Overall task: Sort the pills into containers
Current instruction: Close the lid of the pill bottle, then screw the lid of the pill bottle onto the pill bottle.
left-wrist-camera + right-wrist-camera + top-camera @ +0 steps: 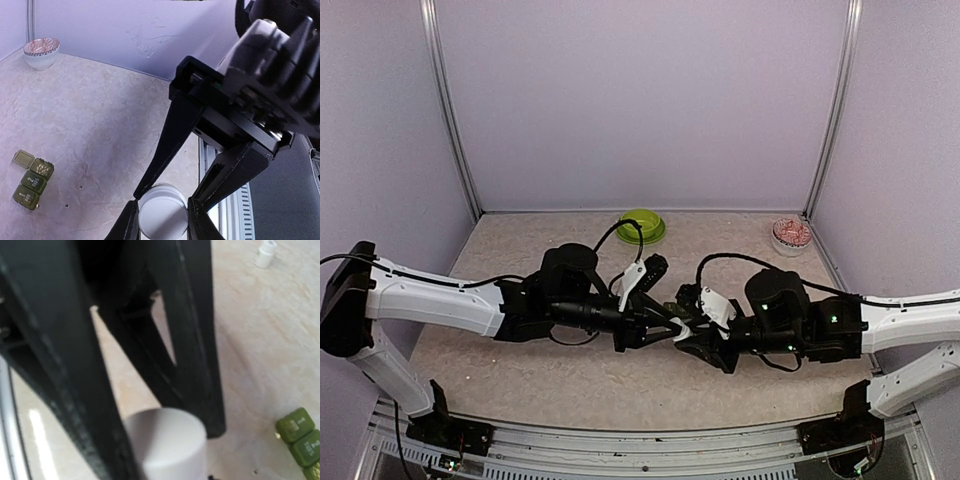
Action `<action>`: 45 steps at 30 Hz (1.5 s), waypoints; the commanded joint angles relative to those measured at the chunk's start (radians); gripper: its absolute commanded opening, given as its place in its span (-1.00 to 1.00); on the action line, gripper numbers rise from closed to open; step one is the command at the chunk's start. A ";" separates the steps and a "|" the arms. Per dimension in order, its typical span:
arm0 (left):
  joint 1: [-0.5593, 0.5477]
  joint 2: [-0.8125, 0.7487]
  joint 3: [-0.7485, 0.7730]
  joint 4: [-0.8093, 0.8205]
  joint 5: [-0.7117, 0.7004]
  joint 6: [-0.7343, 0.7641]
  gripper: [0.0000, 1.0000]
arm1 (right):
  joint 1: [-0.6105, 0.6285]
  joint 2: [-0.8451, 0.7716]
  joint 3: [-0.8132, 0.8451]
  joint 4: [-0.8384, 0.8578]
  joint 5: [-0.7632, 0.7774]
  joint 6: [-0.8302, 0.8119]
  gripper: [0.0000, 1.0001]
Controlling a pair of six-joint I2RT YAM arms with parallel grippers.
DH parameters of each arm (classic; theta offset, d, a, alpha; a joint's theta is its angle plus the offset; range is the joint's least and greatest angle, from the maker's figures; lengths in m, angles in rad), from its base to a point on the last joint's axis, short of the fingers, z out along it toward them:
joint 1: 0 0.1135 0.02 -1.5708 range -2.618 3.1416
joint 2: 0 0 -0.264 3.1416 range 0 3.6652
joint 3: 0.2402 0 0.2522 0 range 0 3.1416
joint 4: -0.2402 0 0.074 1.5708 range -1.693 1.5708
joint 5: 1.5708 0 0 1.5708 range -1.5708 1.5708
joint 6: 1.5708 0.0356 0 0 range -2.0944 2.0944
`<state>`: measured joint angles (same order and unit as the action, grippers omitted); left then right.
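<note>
Right tool [163,209] clamps a white bottle [162,224], pill box [31,182] well apart.

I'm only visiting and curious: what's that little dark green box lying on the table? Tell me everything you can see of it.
The pill box is small, dark green and plastic-looking: three square compartments in a row. Two are shut, their lids marked 1 and 2. The third is open, its lid flipped out flat beside it; something speckled shows inside, too small to tell. It lies flat on the beige table, and nothing else touches it.
</note>
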<state>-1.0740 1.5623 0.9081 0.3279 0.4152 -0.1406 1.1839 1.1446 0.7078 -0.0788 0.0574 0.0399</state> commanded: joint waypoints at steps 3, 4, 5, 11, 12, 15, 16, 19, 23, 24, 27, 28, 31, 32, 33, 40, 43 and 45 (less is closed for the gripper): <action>0.001 -0.017 -0.065 -0.017 0.019 0.036 -0.26 | -0.019 -0.068 0.039 0.115 -0.085 0.030 -0.40; 0.005 -0.024 -0.069 -0.007 0.018 0.027 -0.16 | -0.020 -0.060 0.040 0.108 -0.082 0.031 -0.40; 0.010 -0.033 -0.074 0.003 0.017 0.016 -0.09 | -0.018 -0.056 0.039 0.105 -0.079 0.032 -0.40; 0.033 -0.101 -0.115 0.065 0.000 -0.041 0.38 | -0.018 -0.059 0.027 0.120 -0.081 0.045 -0.40; 0.037 -0.114 -0.123 0.073 -0.004 -0.055 0.52 | -0.019 -0.061 0.027 0.122 -0.078 0.045 -0.40; 0.047 -0.147 -0.144 0.098 -0.022 -0.099 0.95 | -0.018 -0.061 0.033 0.122 -0.061 0.049 -0.40; 0.048 -0.157 -0.149 0.103 -0.032 -0.115 0.97 | -0.019 -0.056 0.037 0.119 -0.053 0.055 -0.40; 0.049 -0.184 -0.170 0.139 -0.057 -0.163 0.98 | -0.019 -0.031 0.056 0.112 -0.024 0.074 -0.40; 0.052 -0.210 -0.176 0.157 -0.130 -0.236 0.97 | -0.018 0.011 0.064 0.126 -0.025 0.083 -0.39; 0.054 -0.208 -0.161 0.131 -0.154 -0.255 0.97 | -0.019 0.018 0.066 0.128 -0.018 0.084 -0.39; 0.056 -0.188 -0.093 0.029 -0.201 -0.277 0.94 | -0.018 0.042 0.078 0.116 0.004 0.085 -0.39; 0.055 -0.181 -0.076 0.007 -0.200 -0.281 0.91 | -0.018 0.049 0.083 0.111 0.015 0.085 -0.39; 0.060 -0.175 -0.075 0.010 -0.191 -0.311 0.80 | -0.018 0.051 0.081 0.115 0.024 0.079 -0.39; 0.065 -0.175 -0.082 0.018 -0.187 -0.320 0.79 | -0.018 0.049 0.078 0.120 0.019 0.077 -0.39; 0.073 -0.175 -0.090 0.025 -0.187 -0.336 0.77 | -0.018 0.046 0.075 0.125 0.017 0.075 -0.39; 0.083 -0.165 -0.094 0.052 -0.167 -0.388 0.86 | -0.018 0.052 0.081 0.103 0.062 0.096 -0.41; 0.067 -0.155 -0.094 0.077 -0.167 -0.417 0.97 | -0.018 0.067 0.099 0.092 0.089 0.132 -0.41; 0.057 -0.145 -0.091 0.092 -0.160 -0.437 0.97 | -0.018 0.077 0.103 0.101 0.096 0.154 -0.41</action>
<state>-0.9970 1.3956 0.8101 0.3737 0.2462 -0.5285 1.1702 1.2018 0.7712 0.0170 0.1089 0.1387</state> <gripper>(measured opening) 0.984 0.316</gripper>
